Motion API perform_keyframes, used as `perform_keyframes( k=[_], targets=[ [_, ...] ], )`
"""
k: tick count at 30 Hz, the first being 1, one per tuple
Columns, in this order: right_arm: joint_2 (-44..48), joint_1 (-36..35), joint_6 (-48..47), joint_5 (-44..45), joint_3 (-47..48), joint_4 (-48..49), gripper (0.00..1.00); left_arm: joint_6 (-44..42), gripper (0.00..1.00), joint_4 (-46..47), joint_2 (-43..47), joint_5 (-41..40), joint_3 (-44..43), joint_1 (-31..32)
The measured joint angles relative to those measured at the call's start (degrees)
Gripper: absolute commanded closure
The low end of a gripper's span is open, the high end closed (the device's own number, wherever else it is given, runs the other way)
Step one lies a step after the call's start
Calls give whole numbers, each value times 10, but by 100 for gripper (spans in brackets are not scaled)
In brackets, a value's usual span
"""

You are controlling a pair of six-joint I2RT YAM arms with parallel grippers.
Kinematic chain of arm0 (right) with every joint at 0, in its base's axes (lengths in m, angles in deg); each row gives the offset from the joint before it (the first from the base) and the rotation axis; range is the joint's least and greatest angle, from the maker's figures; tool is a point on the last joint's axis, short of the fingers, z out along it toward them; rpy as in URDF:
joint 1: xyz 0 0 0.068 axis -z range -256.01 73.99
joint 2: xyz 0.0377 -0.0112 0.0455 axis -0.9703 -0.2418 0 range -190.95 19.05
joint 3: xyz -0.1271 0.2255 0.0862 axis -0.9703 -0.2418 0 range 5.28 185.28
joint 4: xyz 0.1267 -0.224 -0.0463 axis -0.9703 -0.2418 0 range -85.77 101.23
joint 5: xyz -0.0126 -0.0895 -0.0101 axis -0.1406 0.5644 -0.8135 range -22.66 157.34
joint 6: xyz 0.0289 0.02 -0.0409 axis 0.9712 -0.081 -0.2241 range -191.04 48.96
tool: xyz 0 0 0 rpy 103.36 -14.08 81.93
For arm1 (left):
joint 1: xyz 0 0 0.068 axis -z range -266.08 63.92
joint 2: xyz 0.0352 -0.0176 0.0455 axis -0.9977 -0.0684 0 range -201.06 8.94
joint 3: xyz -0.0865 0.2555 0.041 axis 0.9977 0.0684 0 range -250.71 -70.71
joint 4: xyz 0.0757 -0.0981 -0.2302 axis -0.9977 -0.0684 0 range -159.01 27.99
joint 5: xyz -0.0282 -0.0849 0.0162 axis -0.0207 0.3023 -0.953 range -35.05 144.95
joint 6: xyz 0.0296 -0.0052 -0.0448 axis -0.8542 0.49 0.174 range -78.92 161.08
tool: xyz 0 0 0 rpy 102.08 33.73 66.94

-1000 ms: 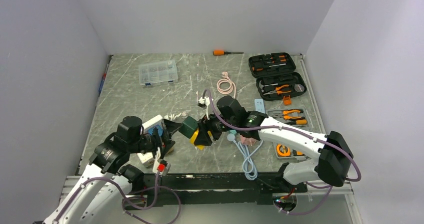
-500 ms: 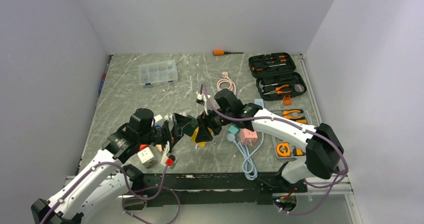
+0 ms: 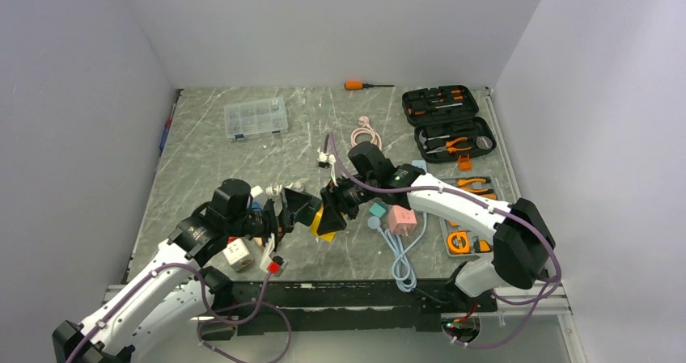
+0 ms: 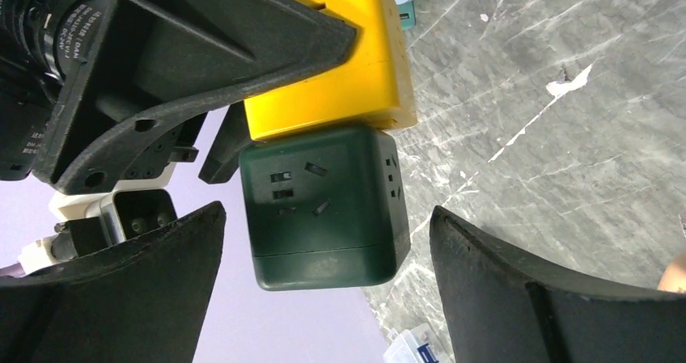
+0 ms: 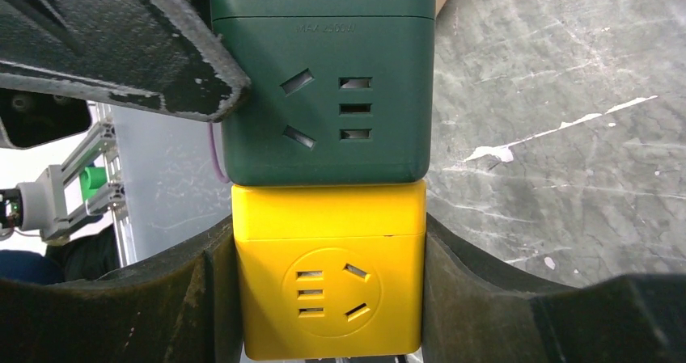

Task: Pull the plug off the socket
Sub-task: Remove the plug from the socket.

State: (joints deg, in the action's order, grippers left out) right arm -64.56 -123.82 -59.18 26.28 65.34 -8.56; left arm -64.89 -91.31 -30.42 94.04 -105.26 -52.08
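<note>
Right wrist view: a glossy, round-edged yellow cube [image 5: 328, 270] is clamped by the matte black right tool [image 5: 328, 298], with a dark green cube [image 5: 323, 80] joined at its 12 o'clock. The left tool [image 4: 328, 217] is spread wide, flanking the green cube; the joining pins are hidden.

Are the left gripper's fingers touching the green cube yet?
Apart. The left wrist view shows the green cube sitting between the open fingers of the left gripper, with a clear gap of background on each side of it.
</note>
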Motion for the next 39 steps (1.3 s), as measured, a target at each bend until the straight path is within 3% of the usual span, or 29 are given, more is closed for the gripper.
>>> perform_keyframes(
  k=[7,13,27,39],
  targets=[
    [0,0,-1,-15,0,-1,100,-11,5,12,0,-1,18,0],
    [-2,0,-3,-13,4,-8,100,2,19,41,-39,-15,13,26],
    [-9,-1,-10,17,14,-12,100,76,98,49,-79,-75,-21,63],
    [21,-2,5,70,-37,43,100,96,100,80,-108,-130,-21,79]
  ],
)
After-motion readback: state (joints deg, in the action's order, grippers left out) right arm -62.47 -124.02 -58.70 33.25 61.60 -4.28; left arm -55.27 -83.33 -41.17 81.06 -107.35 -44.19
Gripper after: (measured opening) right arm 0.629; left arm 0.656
